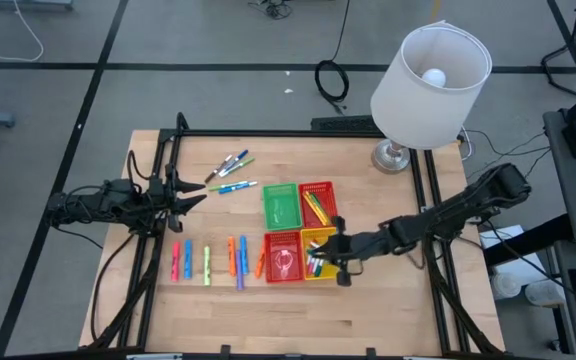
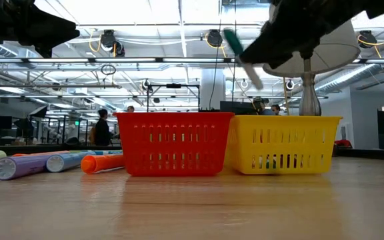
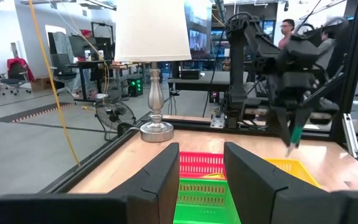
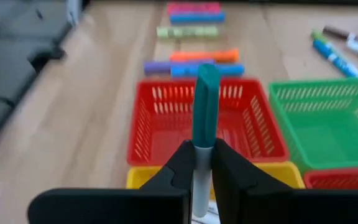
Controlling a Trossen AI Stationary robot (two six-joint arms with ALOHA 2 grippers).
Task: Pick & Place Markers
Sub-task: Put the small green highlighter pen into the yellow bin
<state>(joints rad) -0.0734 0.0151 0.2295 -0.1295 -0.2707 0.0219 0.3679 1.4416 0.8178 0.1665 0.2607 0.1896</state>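
Observation:
My right gripper (image 1: 336,250) hovers over the near baskets, the yellow one (image 1: 320,262) and the red one (image 1: 283,257), and is shut on a white marker with a teal cap (image 4: 205,106). My left gripper (image 1: 193,195) waits open near the table's left edge, touching nothing. A row of coloured markers (image 1: 208,264) lies flat on the wood left of the baskets. A few more markers (image 1: 230,168) lie farther back. Other markers sit in the far red basket (image 1: 318,203) and in the yellow one. The green basket (image 1: 281,205) stands beside them. My right gripper pinches the marker between its two fingers on the white barrel (image 4: 201,167), just behind the teal cap. The cap end (image 2: 234,41) sticks out beyond the fingertips. The marker is lifted clear and tilted, above the yellow basket (image 2: 282,143).
A table lamp (image 1: 428,75) stands on its base (image 1: 393,155) at the far right corner. The four baskets are clustered mid-table. Bare wood lies along the near edge (image 1: 298,320). People show in the room beyond the table.

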